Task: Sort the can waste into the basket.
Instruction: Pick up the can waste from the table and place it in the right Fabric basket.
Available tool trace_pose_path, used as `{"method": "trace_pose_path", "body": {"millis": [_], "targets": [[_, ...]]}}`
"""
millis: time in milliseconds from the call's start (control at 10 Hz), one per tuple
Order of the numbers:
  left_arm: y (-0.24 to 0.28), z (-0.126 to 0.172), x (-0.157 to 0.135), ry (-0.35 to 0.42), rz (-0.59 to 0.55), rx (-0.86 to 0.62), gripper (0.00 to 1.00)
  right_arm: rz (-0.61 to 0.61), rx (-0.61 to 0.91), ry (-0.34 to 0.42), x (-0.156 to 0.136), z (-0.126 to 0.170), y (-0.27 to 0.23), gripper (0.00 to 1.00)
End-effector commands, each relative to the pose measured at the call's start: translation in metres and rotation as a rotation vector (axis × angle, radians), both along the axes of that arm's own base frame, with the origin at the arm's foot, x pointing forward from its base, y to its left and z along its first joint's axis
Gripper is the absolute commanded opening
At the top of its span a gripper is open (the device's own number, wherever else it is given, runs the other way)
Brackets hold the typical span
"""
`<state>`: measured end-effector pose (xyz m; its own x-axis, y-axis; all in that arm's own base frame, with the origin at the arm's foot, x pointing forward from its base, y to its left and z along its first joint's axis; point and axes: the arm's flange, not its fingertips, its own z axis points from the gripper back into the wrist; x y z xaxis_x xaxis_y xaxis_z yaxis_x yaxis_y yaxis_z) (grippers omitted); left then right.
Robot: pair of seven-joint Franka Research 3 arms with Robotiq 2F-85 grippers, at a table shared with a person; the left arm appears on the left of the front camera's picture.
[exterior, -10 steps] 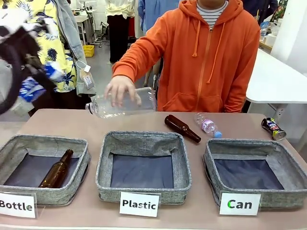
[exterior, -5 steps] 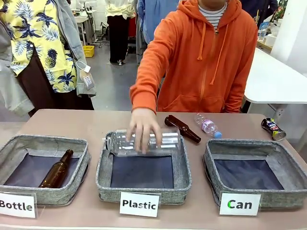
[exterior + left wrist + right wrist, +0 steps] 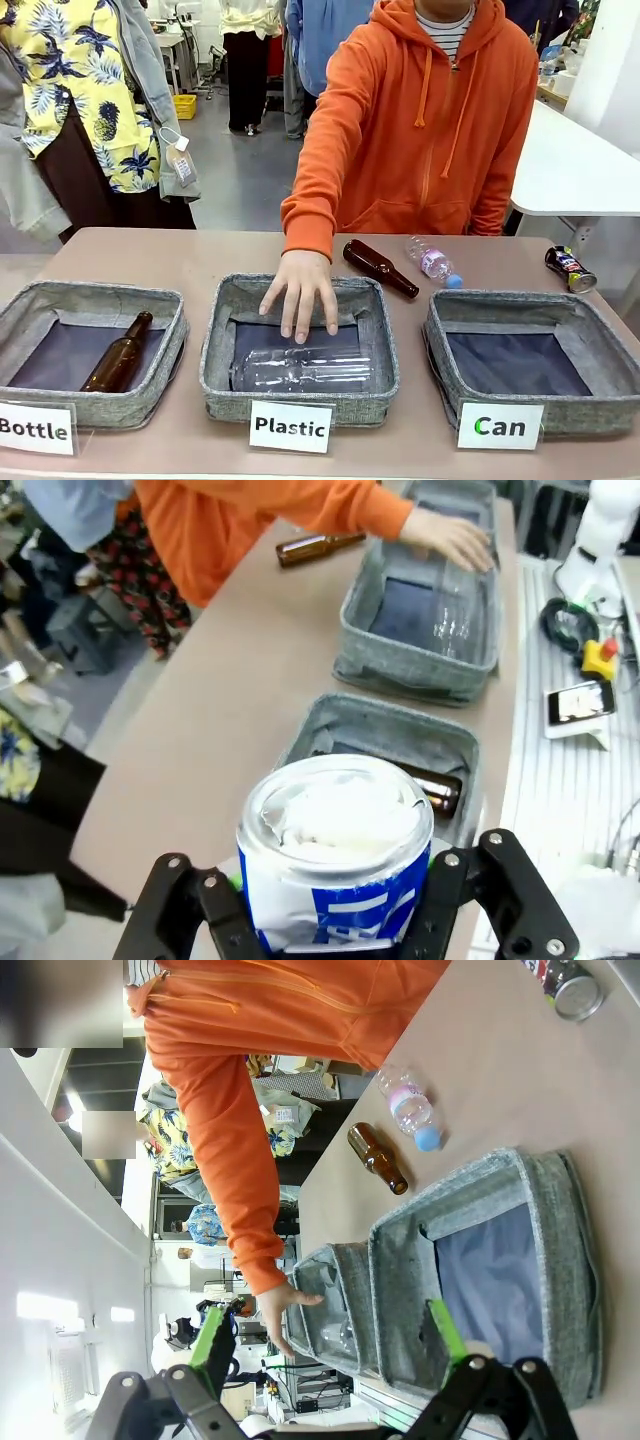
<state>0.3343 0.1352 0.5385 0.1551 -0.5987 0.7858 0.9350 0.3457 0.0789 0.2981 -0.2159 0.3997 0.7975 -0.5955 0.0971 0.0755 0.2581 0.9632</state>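
The blue-and-white can [image 3: 335, 865] sits upright, clamped between the two fingers of the left end effector [image 3: 330, 898]. It hangs to the left of the "Bottle" basket [image 3: 390, 715], well apart from the "Can" basket [image 3: 505, 303]. The dark can [image 3: 570, 268] lies on its side on the worktop [image 3: 200, 250], just beyond the "Can" basket's far right corner. The right end effector [image 3: 325, 1345] stands wide and holds nothing, hanging clear of the "Can" basket. Past that basket's far left corner lie a small clear bottle [image 3: 432, 262] and a brown bottle [image 3: 380, 268]. In the "Plastic" basket [image 3: 215, 345], next to the "Can" basket, lies a large clear bottle [image 3: 305, 368], and the person's hand [image 3: 300, 295] is spread just above it.
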Motion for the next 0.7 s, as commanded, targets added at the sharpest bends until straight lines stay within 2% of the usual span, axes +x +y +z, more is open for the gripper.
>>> {"method": "trace_pose_path", "body": {"millis": [0, 200, 500, 600], "targets": [[-0.007, 0.008, 0.013, 0.01, -0.027, -0.003, 0.13, -0.003, 0.004, -0.032, 0.002, 0.0, 0.0, 1.0], [-0.033, 0.01, 0.013, 0.059, -0.038, 0.023, 0.13, -0.003, 0.004, -0.032, 0.002, 0.0, 0.0, 1.0], [-0.122, 0.021, 0.012, 0.063, -0.239, 0.158, 0.13, -0.003, 0.004, -0.032, 0.002, 0.0, 0.0, 1.0], [-0.159, 0.026, 0.015, 0.04, -0.288, 0.199, 0.13, -0.003, 0.004, -0.032, 0.002, 0.0, 0.0, 1.0]]}}
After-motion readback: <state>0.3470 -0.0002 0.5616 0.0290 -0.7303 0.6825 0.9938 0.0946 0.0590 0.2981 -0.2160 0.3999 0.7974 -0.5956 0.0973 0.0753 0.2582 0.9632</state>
